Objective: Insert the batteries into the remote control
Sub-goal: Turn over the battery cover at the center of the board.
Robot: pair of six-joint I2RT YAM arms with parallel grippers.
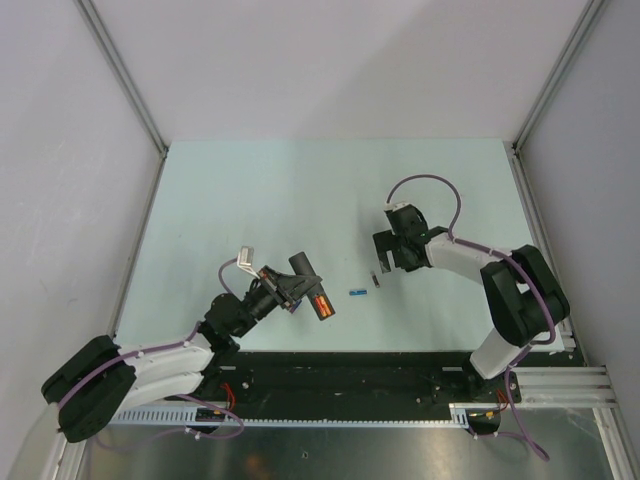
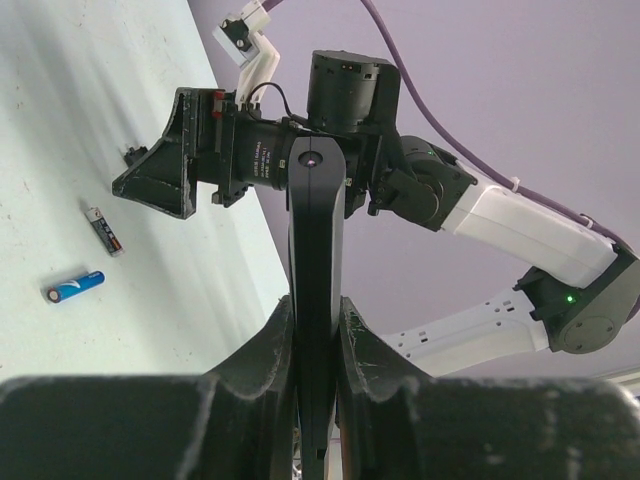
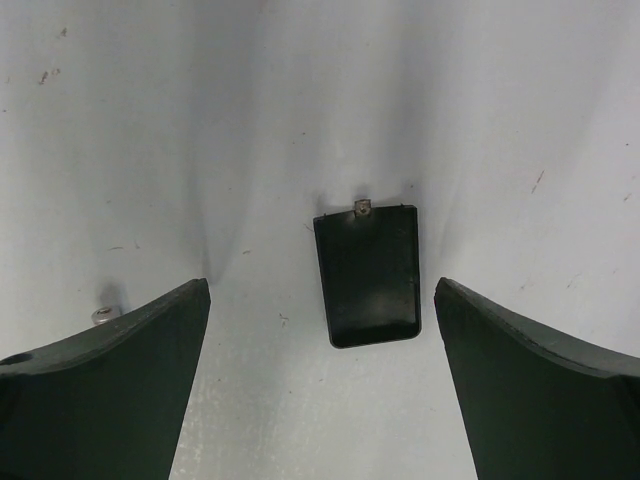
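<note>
The left claw (image 2: pixel 316 325) is pressed tight on the slim black bar-shaped remote control (image 2: pixel 316 230), holding it flat above the pale green desk (image 1: pixel 250 190). Two orange-red cylindrical cells (image 1: pixel 322 307) sit in its recess, and I judge they could drop out if it tips. Just beyond the remote lie a small blue cylindrical battery (image 2: pixel 75 288) and a dark grey one (image 2: pixel 104 230). Farther from the remote, the right claw (image 3: pixel 322 295) is spread wide over a flat black plastic cover plate (image 3: pixel 370 280). The thin plate may skid away when the claw closes on it.

White arm links (image 1: pixel 165 364), black joints (image 1: pixel 520 296), purple cables (image 1: pixel 430 181), black right gripper (image 1: pixel 390 263)
</note>
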